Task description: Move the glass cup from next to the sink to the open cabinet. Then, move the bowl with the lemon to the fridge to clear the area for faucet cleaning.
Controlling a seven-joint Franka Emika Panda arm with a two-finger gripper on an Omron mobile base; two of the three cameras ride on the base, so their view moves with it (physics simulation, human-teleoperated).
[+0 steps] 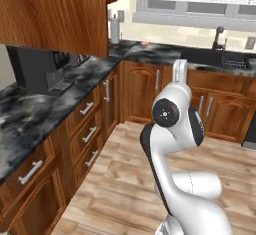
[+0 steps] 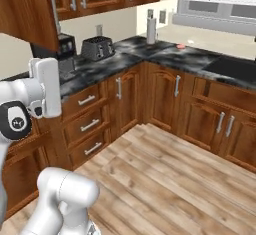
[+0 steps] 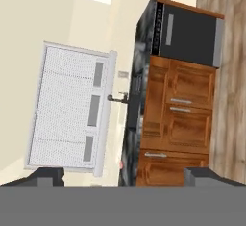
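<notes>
Hand view: gripper [image 3: 123, 174] wide open, holding nothing. You are sitting far from sink [image 1: 220, 59], upper right. Both moves left.

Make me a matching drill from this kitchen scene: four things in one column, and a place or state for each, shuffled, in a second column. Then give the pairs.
Things:
1. toaster
2. paper towel roll
3. faucet
4. tool

Places or states:
A. black, behind the sink, under the window
B. open, holding nothing
C. upright near the counter's inner corner
D. on the dark counter, beside the coffee machine

Pairs: 1-D, 2-C, 3-A, 4-B
</notes>
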